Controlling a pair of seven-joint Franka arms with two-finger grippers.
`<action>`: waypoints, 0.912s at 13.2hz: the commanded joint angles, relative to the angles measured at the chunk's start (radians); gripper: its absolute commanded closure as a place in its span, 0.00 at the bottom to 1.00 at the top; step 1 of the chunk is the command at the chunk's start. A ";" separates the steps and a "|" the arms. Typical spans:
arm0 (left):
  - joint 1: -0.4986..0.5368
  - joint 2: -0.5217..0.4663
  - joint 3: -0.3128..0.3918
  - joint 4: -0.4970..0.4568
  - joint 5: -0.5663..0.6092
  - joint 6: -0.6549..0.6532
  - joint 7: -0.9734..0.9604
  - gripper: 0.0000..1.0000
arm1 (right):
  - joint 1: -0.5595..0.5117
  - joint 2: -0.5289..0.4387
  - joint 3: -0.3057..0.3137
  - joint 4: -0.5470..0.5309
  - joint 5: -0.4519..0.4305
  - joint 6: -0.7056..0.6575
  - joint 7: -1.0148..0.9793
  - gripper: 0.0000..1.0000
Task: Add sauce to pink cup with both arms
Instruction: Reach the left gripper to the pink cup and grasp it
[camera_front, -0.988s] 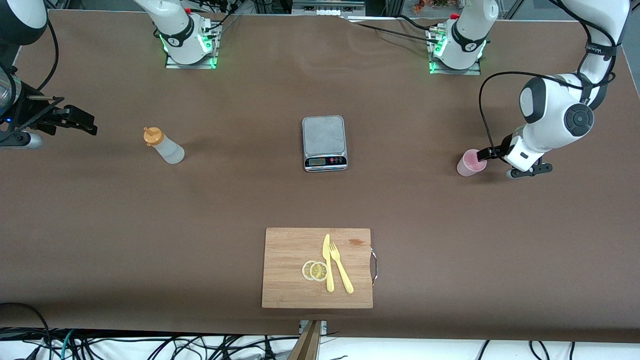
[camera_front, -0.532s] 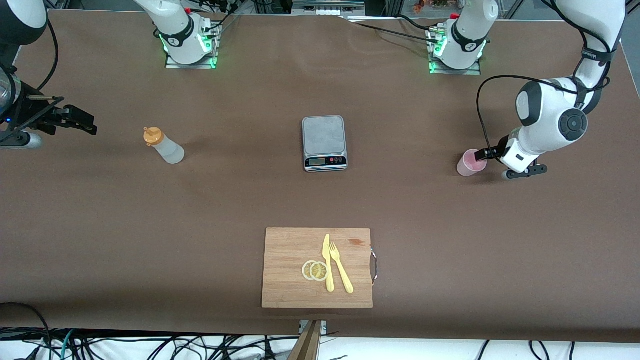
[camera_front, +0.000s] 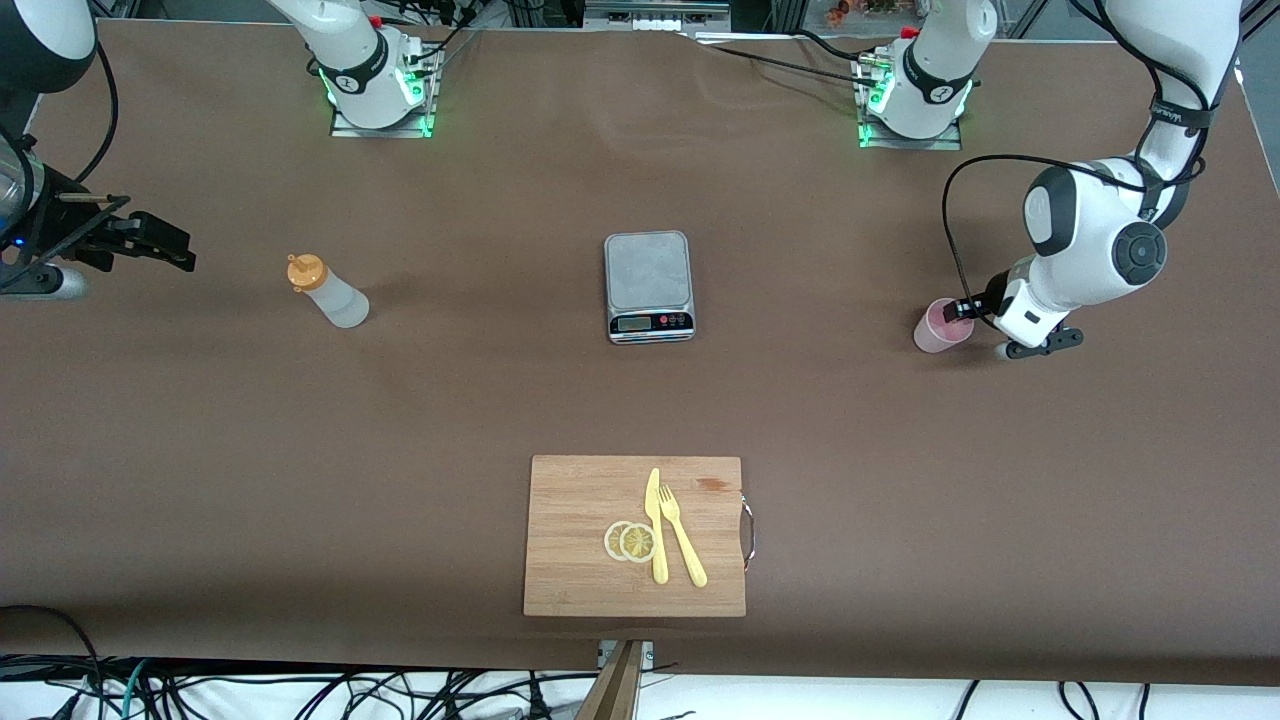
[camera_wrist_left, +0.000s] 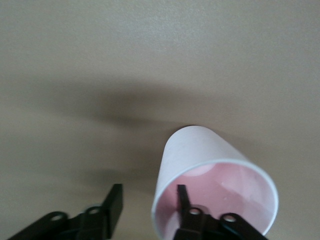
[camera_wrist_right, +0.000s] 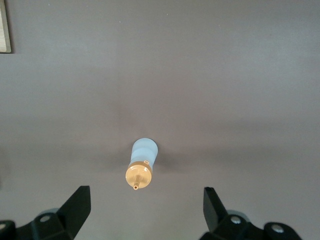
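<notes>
The pink cup (camera_front: 940, 328) stands upright on the table toward the left arm's end. My left gripper (camera_front: 966, 311) is open at its rim. In the left wrist view one finger (camera_wrist_left: 183, 197) is inside the cup (camera_wrist_left: 197, 150) and the other finger (camera_wrist_left: 115, 197) is outside, so the jaws straddle the wall with a gap. The sauce bottle (camera_front: 333, 294), whitish with an orange cap, stands toward the right arm's end. My right gripper (camera_front: 168, 245) is open and empty, over the table edge, well apart from the bottle. The bottle (camera_wrist_right: 144, 159) shows between its fingers in the right wrist view.
A grey kitchen scale (camera_front: 648, 272) sits mid-table between bottle and cup. A wooden cutting board (camera_front: 580, 560) lies nearer the front camera, carrying two lemon slices (camera_front: 630, 541), a yellow knife (camera_front: 655, 525) and a fork (camera_front: 682, 535).
The left arm has shifted a little toward the pink cup, bringing its gripper onto the rim. The right arm, bottle and cup have not moved.
</notes>
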 joint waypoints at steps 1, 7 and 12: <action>-0.008 -0.006 -0.014 0.002 -0.016 -0.035 0.017 1.00 | 0.014 0.007 0.008 0.024 -0.013 -0.011 0.010 0.00; -0.011 -0.071 -0.034 0.063 -0.027 -0.168 0.000 1.00 | 0.021 0.005 0.008 0.024 -0.014 -0.016 0.012 0.00; -0.069 -0.075 -0.103 0.231 -0.136 -0.319 -0.076 1.00 | 0.021 0.005 0.006 0.024 -0.014 -0.016 0.010 0.00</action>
